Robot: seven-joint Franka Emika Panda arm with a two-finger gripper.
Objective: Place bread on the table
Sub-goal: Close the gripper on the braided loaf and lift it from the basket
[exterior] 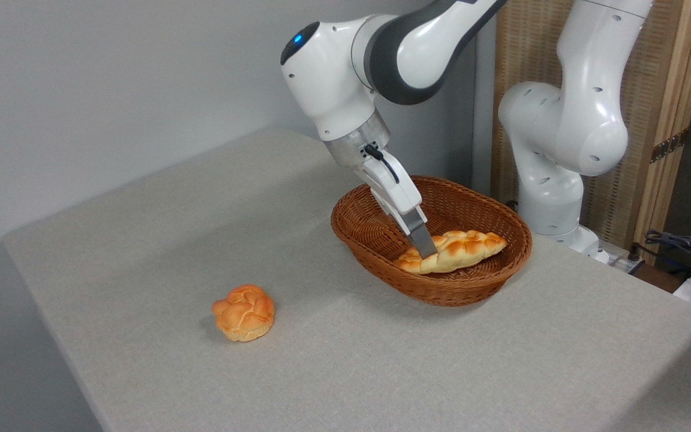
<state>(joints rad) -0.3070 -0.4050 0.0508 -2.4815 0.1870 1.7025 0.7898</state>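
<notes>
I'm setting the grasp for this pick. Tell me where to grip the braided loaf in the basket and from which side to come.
Grip the braided loaf across its thick middle, coming from above. It lies flat and lengthwise in the wicker basket, whose raised wall blocks a side approach, and its pointed ends look too thin to hold well. The gripper is already down at the loaf's left part; a spot nearer the centre would probably balance better.

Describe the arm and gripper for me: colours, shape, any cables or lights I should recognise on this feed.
The arm is glossy white with rounded, bulbous joint housings and dark grey bands at the joints. A small blue light glows on the dark cap near the wrist. Below a silver metal flange, a short black cable loops onto the white gripper body, which ends in narrow grey metal fingers.
</notes>
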